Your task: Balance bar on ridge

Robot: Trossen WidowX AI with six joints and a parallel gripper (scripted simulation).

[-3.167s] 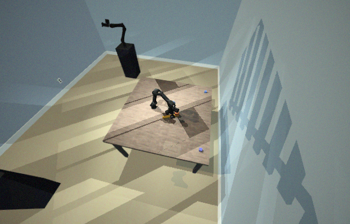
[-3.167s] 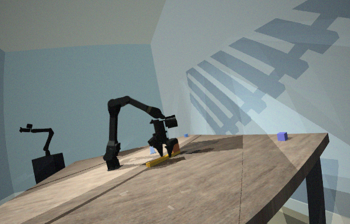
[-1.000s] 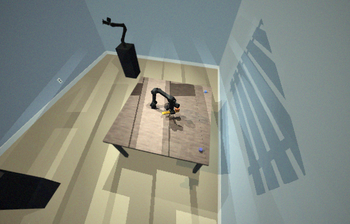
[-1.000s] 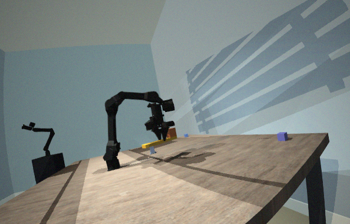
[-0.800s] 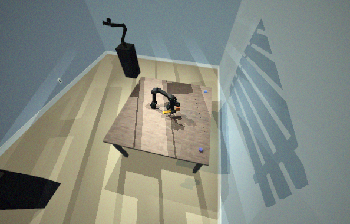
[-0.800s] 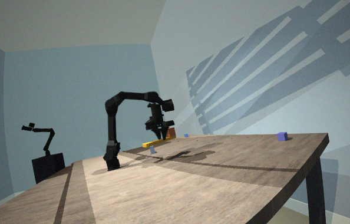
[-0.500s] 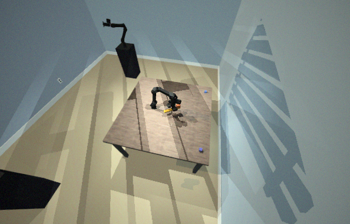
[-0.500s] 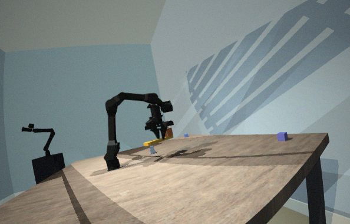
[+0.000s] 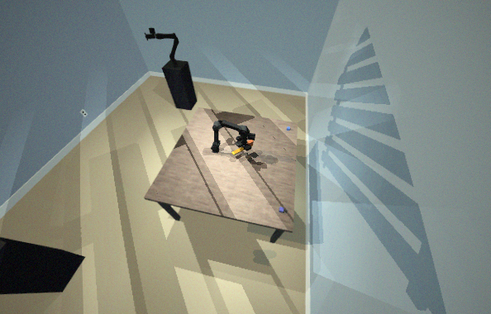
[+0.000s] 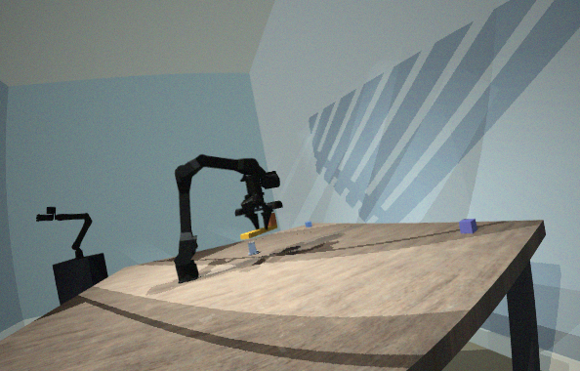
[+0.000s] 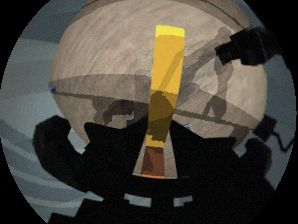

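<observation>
Aloft, yellow bar (image 10: 258,232) in closed gripper (image 10: 260,218), above ridge (image 10: 253,248).

From my wrist camera, the gripper's (image 11: 157,163) dark body covered the near end of the yellow bar (image 11: 165,83). In my top view the ridge was too small to find, and the table's (image 10: 400,293) left end was in view.

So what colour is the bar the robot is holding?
The bar is mostly yellow, with an orange-brown end at the gripper. The wrist view shows it best.
</observation>
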